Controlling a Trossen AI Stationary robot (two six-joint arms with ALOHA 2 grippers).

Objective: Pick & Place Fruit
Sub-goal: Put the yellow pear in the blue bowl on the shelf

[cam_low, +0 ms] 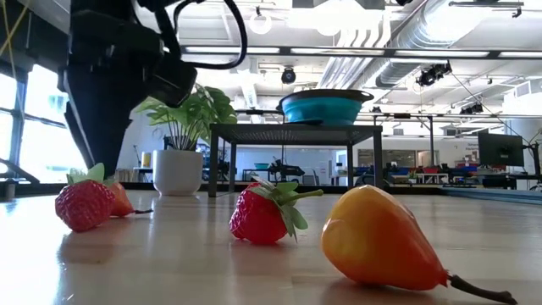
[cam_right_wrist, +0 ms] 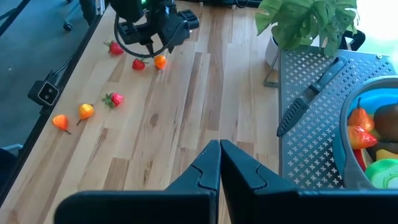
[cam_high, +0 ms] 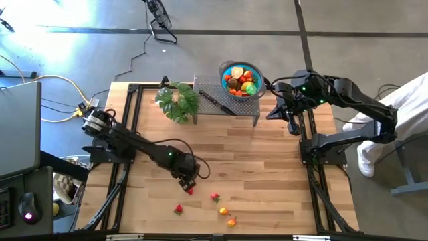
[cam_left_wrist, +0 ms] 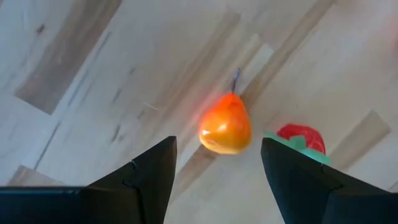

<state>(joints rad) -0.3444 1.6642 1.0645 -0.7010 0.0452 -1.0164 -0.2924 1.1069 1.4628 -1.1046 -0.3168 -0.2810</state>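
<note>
L gripper (cam_high: 188, 183) lower-centre of the high view, above the wood table (cam_high: 267, 174). Fingers (cam_left_wrist: 146, 177) apart at a medium gap, nothing between them. L wrist view: orange pear-shaped fruit (cam_left_wrist: 226, 126) lies on the table in the gap's line, clear of both fingers; a red strawberry (cam_left_wrist: 302, 139) just beside it, partly hidden by one finger.

High view, loose fruit along the lower edge:
- strawberry (cam_high: 178, 209) lower left of centre
- strawberry (cam_high: 215, 197) near centre
- orange piece (cam_high: 223, 211) just below that
- orange piece (cam_high: 231, 221) nearest the bottom edge

Low view: strawberry at left w/ an orange piece touching behind it, strawberry in the middle, big orange pear at right foreground, all resting on the table.

Blue bowl (cam_high: 226, 69) upper centre of the high view, on a perforated grey metal stand (cam_high: 212, 107); holds mixed fruit (red, orange, green, brown). Black-handled knife (cam_high: 217, 103) lies on the stand, left of the bowl. Potted leafy plant (cam_high: 178, 101) left of the stand.

R gripper (cam_right_wrist: 219, 163) fully closed, fingers touching, empty; parked upper right of the high view, beside the stand. A person's light-clothed leg and shoe at far right edge.
</note>
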